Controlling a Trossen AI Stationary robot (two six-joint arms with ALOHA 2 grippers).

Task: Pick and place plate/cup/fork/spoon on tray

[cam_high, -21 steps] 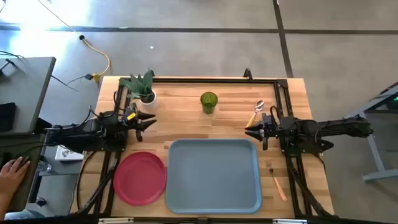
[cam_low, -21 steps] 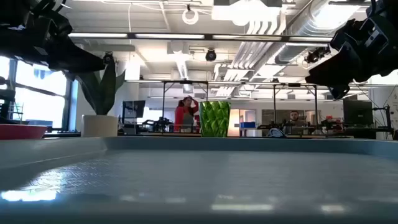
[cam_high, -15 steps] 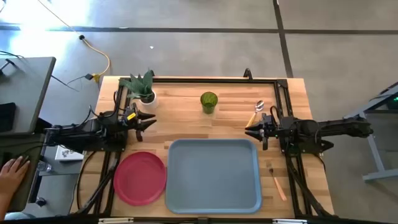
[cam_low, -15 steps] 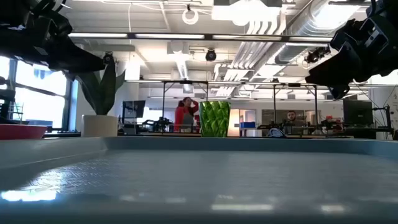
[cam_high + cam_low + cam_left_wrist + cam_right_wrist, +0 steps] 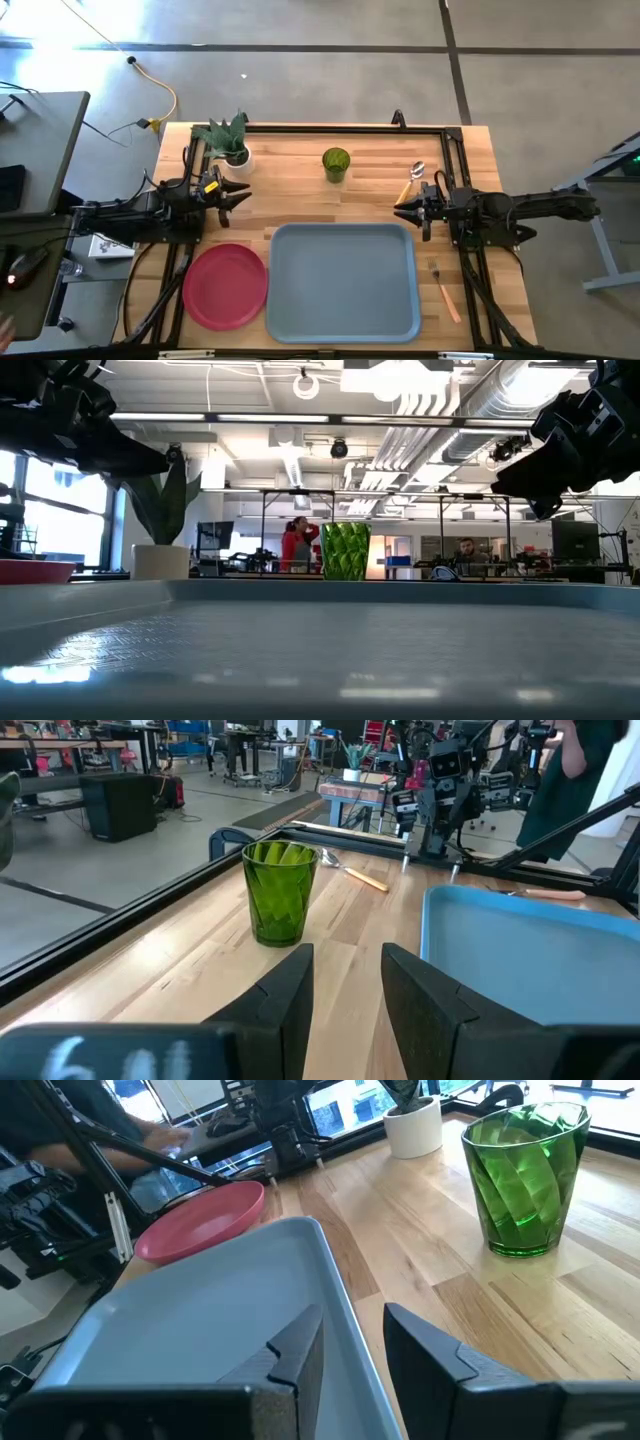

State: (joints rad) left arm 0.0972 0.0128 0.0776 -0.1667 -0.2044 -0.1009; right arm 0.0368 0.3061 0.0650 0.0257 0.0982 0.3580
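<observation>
The blue-grey tray (image 5: 345,282) lies at the table's near middle. The pinkish-red plate (image 5: 225,285) lies flat on the table left of it. The green cup (image 5: 336,164) stands upright at the far middle, and also shows in the left wrist view (image 5: 279,892) and the right wrist view (image 5: 522,1180). The spoon (image 5: 412,181) lies far right. The fork (image 5: 444,291) lies right of the tray. My left gripper (image 5: 243,194) hovers open and empty above the table at the left. My right gripper (image 5: 400,210) hovers open and empty at the right.
A white pot with a green plant (image 5: 228,143) stands at the far left corner. A black frame rail (image 5: 345,128) runs along the far edge. Bare wood lies between the cup and the tray. A person's hand (image 5: 5,330) shows beyond the table's left.
</observation>
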